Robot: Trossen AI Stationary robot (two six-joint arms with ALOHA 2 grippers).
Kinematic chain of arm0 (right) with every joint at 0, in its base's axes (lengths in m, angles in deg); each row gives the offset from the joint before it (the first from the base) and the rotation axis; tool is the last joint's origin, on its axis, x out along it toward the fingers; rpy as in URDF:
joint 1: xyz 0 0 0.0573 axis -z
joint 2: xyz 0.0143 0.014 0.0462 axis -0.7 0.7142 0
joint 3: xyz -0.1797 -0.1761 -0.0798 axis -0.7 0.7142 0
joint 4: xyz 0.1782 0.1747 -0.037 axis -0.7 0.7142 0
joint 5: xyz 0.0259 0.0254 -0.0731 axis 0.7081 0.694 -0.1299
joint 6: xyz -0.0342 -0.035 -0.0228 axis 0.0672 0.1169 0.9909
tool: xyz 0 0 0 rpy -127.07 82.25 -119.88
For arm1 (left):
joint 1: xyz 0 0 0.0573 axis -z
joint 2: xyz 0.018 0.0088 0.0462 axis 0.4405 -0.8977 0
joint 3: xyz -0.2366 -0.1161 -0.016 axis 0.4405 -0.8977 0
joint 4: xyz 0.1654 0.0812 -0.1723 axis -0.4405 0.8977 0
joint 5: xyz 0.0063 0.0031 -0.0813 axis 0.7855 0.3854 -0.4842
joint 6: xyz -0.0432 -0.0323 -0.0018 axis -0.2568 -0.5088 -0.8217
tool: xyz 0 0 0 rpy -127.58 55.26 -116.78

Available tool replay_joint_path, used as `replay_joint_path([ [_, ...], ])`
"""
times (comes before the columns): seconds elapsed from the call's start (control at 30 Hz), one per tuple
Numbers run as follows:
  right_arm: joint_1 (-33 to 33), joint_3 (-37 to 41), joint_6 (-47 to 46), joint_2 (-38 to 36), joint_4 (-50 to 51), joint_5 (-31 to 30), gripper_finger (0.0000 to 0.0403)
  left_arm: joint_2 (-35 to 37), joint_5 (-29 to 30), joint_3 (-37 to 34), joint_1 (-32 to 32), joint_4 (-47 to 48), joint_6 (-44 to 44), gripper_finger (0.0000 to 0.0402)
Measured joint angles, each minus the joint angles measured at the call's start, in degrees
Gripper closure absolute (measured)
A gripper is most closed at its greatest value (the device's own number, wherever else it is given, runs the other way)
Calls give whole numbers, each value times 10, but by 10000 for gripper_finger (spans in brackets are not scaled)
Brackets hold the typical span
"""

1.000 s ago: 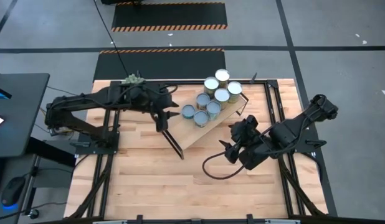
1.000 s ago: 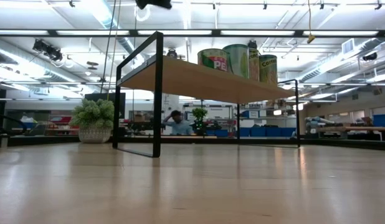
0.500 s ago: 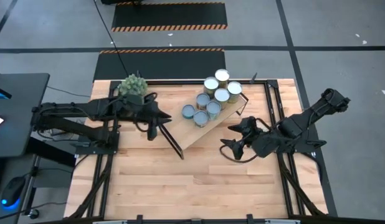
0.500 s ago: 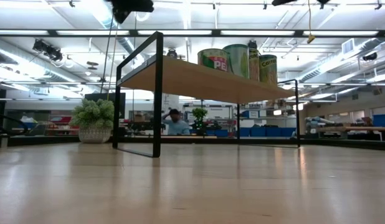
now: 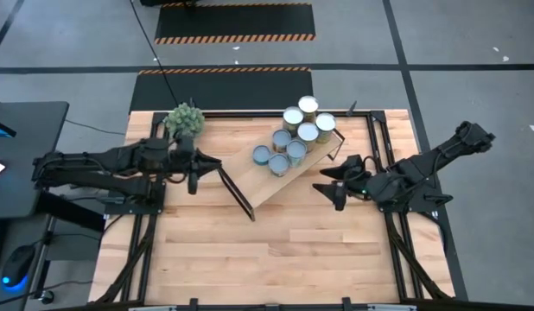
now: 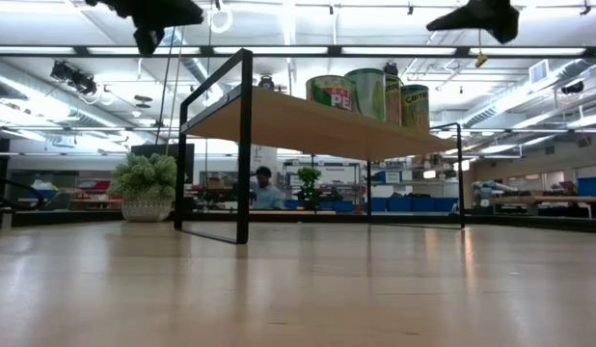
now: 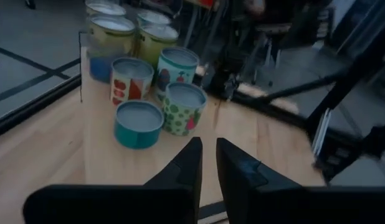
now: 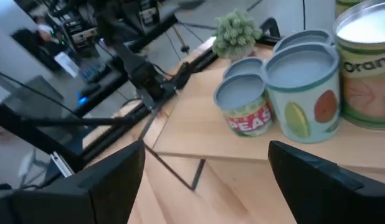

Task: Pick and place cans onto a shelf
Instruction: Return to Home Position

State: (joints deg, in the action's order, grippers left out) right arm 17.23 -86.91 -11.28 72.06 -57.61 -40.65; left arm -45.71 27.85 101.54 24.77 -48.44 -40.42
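Several cans (image 5: 296, 149) with round pale tops stand upright in a cluster on the far right part of the light-wood shelf (image 5: 250, 183), which stands slanted on its black end frames on the table. They also show in the low view (image 6: 370, 92). My left gripper (image 5: 194, 178) is shut and empty, left of the shelf's near end and above the table (image 7: 208, 152). My right gripper (image 5: 333, 193) is open and empty, right of the shelf and raised (image 8: 205, 168). It faces the cans (image 8: 298, 87).
A green bushy plant ball (image 5: 184, 117) in a pot sits at the table's far left corner. A black frame (image 5: 379, 164) runs along the table's edges. Bare wood tabletop (image 5: 267, 250) lies near the front edge. A person (image 6: 264, 188) shows far behind the table.
My left gripper has drawn back from the shelf's near end toward the table's left edge. My right gripper has drawn back toward the table's right and far edges. The cans and the shelf have stayed where they were.
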Motion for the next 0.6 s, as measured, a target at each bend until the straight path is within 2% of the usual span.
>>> replay_joint_path([
  [0.23,17,94,37,-56,-155,4,55,87,18,-80,-1,-27,-55,350],
  [0.6,20,243,58,-133,-381,-2,55,218,52,-159,-1,-43,-113,350],
])
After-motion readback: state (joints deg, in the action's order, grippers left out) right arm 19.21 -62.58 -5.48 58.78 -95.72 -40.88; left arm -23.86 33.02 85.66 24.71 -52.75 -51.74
